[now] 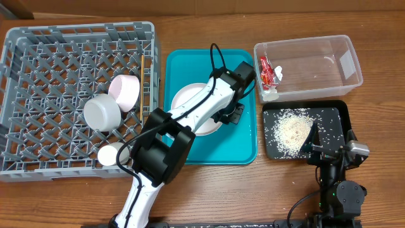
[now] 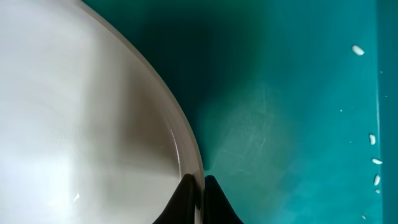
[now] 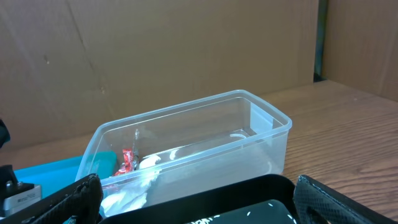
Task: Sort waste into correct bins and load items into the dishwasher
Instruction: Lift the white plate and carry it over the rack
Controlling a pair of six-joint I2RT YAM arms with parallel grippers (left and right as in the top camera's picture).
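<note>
- Far to the left of the left fingers point(image 2: 200, 186), the large square grey plastic dish rack point(image 1: 38, 57) with its grid of pegs already holds a pale pink bowl point(image 1: 124, 90), a round white bowl point(image 1: 102, 113) and a small white cup point(image 1: 111, 154). A thin wooden stick by its right wall seems to be the chopsticks point(image 1: 143, 79). This part looks done.
- The round white plate point(image 2: 81, 124), smooth and glossy, lies on the flat teal plastic tray point(image 2: 280, 112), not yet in the rack. The left fingers are almost together and pinch the thin plate rim, one finger inside the rim and one outside. I judge that this plate is the last item to load.
- To the right of the left fingers, a few loose white rice grains point(image 2: 357, 50) lie on the teal tray, so a little waste is left to sort.
- In front of the right fingers point(image 3: 198, 205), the clear plastic rectangular tub point(image 3: 261, 130) holds the small red printed sauce packet point(image 3: 127, 160) and the crumpled white scrap point(image 1: 271, 95).
- Just under the right fingers, the shallow black rectangular tray point(image 1: 335, 114) carries a grainy heap of rice point(image 1: 292, 130). These fingers are spread wide and hold nothing.
</note>
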